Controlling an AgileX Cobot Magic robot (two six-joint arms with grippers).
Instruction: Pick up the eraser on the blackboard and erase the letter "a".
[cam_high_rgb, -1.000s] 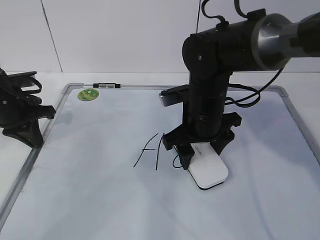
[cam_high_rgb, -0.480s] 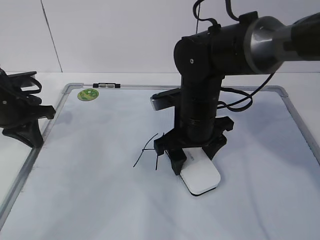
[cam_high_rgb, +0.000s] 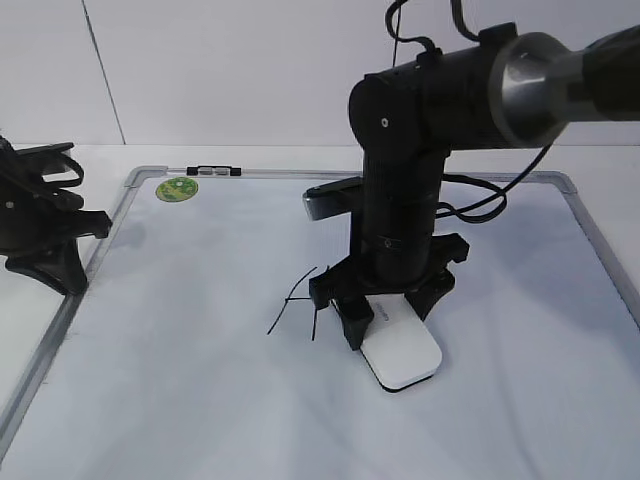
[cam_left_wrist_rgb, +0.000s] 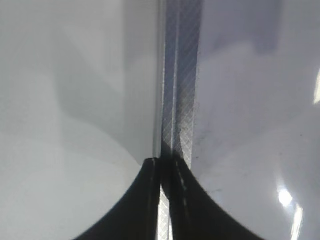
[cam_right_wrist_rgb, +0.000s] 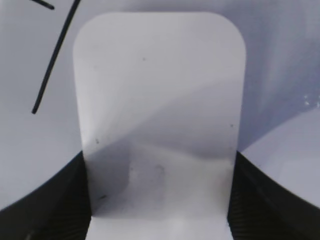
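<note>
White plastic, the eraser (cam_high_rgb: 401, 347) sits clamped between my right gripper (cam_high_rgb: 385, 312) fingers, flat on the blackboard (cam_high_rgb: 150, 400) mid-desk. The "a" is hidden or wiped; angular strokes (cam_high_rgb: 295, 300) remain. Left gripper (cam_left_wrist_rgb: 165, 200) closed, empty, over the frame at the left edge.

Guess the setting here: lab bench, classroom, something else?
Likely a lab tabletop test rig: a framed blackboard lies flat on a white table against a bare white wall, and the right gripper holds the eraser on it.
</note>
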